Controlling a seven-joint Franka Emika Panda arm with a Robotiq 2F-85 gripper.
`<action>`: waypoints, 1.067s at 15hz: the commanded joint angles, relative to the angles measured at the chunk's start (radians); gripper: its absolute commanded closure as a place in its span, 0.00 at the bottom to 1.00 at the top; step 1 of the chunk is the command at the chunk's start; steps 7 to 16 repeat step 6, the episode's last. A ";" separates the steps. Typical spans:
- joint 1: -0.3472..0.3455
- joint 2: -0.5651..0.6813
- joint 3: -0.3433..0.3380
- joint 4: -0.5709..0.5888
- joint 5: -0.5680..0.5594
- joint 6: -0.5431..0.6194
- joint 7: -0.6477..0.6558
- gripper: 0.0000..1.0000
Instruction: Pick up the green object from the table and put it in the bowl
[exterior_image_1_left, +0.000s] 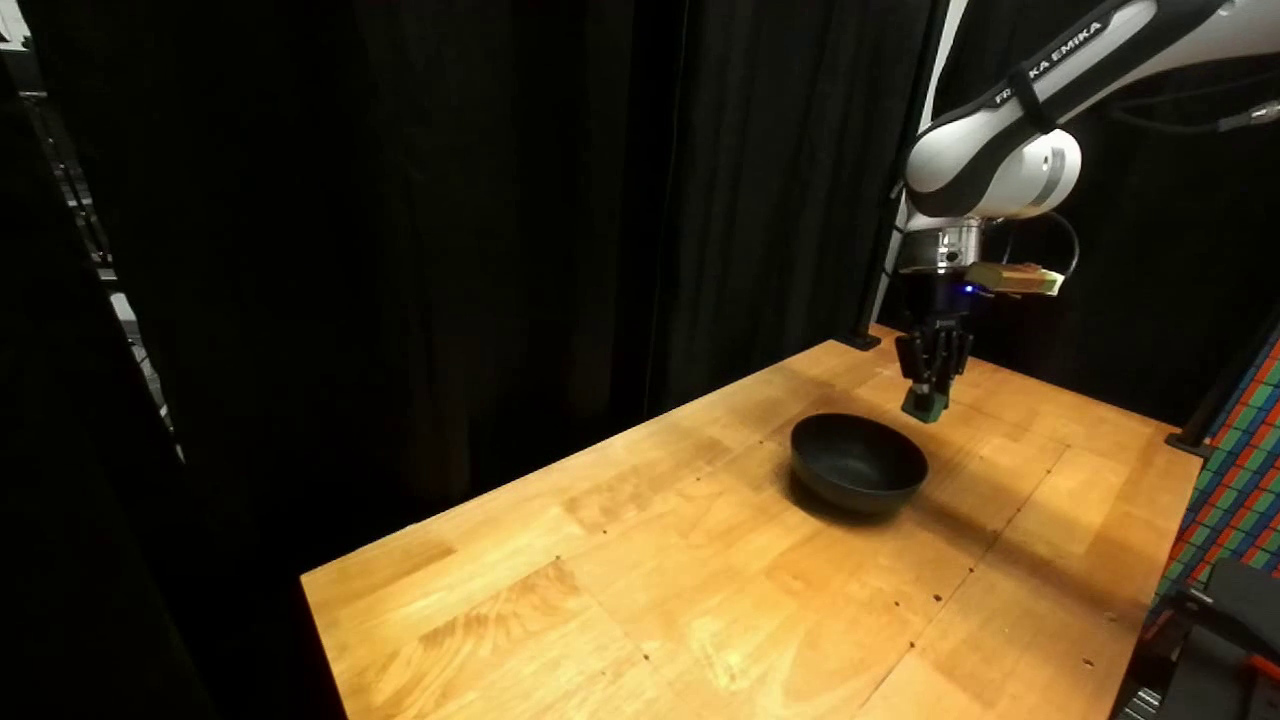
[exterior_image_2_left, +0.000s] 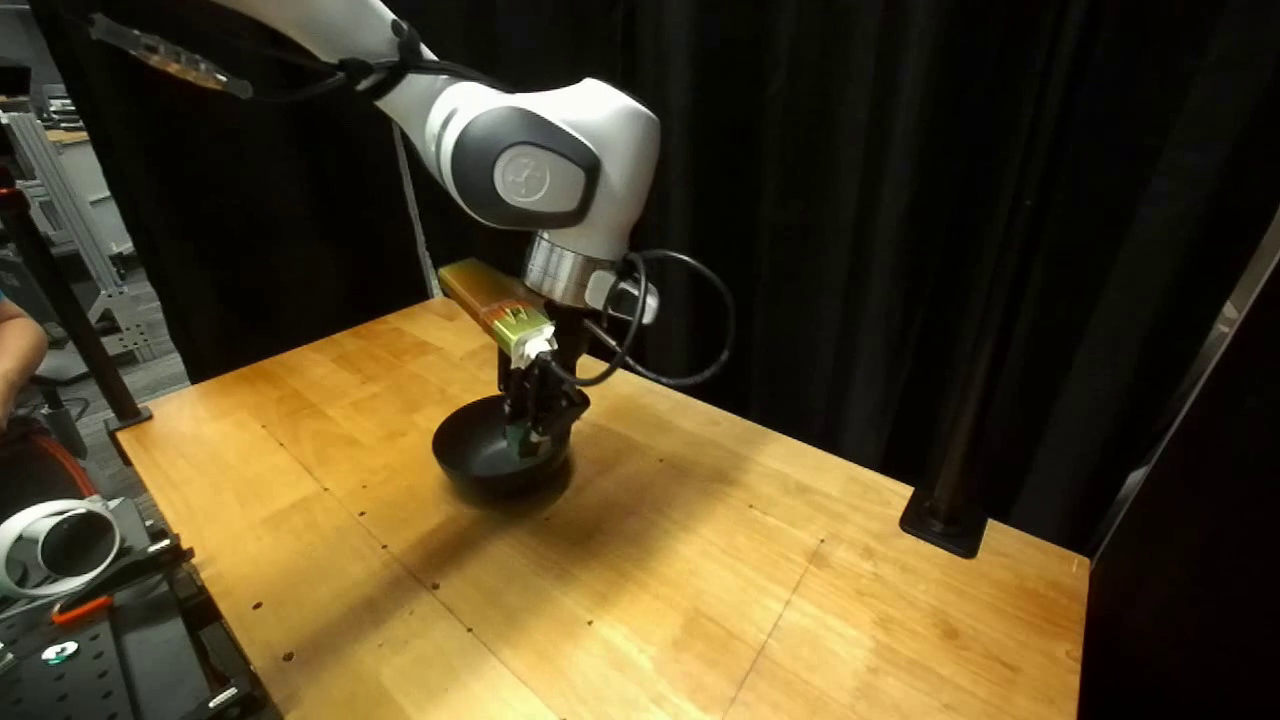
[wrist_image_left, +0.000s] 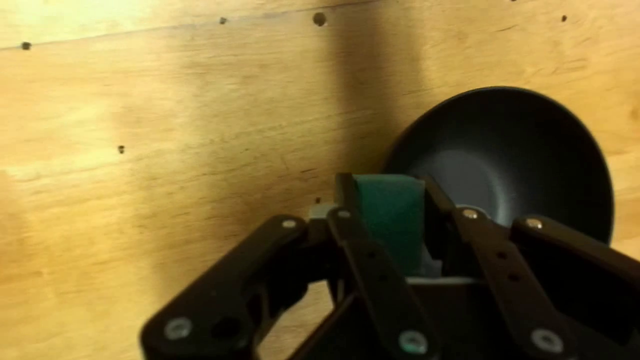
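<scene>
The green object (wrist_image_left: 392, 220) is a small teal block held between the fingers of my gripper (wrist_image_left: 389, 186) in the wrist view. The gripper is shut on it. In both exterior views the block (exterior_image_1_left: 922, 406) (exterior_image_2_left: 522, 440) hangs below the fingertips (exterior_image_1_left: 930, 385) (exterior_image_2_left: 537, 408), raised above the table (exterior_image_1_left: 700, 590). The black bowl (exterior_image_1_left: 858, 462) stands upright on the table, with nothing visible inside. In the wrist view the bowl (wrist_image_left: 545, 150) lies to the right of the block, and the block overlaps its left rim. Part of the bowl (exterior_image_2_left: 475, 450) is hidden by the gripper in an exterior view.
Black post bases (exterior_image_1_left: 858, 340) (exterior_image_2_left: 945, 525) stand on the table edges. A dark cart (exterior_image_2_left: 130, 640) with a white ring-shaped item (exterior_image_2_left: 25, 560) stands beside the table. A person's arm (exterior_image_2_left: 18, 350) shows at the frame edge. Black curtains (exterior_image_1_left: 450, 250) hang behind the table.
</scene>
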 joint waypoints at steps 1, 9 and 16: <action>0.054 -0.057 0.021 -0.083 -0.004 0.078 -0.013 0.42; 0.097 -0.146 0.005 -0.167 -0.044 0.078 0.027 0.04; 0.097 -0.146 0.005 -0.167 -0.044 0.078 0.027 0.04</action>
